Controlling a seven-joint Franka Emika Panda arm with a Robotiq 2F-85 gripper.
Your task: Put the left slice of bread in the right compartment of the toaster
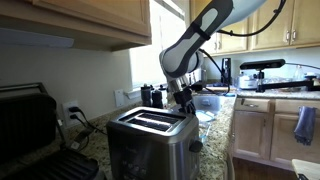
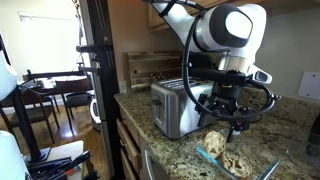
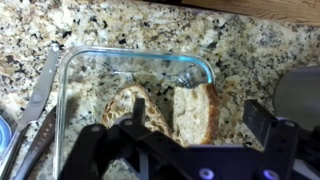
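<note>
Here, wrist view: gripper [image 3: 178,140], jaws wide apart & empty, hangs over a clear glass dish [image 3: 120,55] on a speckled granite counter [image 3: 110,25]. Two bread slices are inside, one lying rather flat, the other leaning; the left slice [image 3: 128,108] sits just beside the right slice [image 3: 196,112]. In an exterior view the steel toaster [image 2: 172,108] stands near the dish, slots up. Bread prob. light, soft, crumbly: pinch gently across the flat faces near the top crust, w/o crushing. Tight gap btwn slices may snag a finger.

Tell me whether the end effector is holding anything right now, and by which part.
Nothing is held. The end effector is open above the glass dish, where both bread slices lie.
</note>
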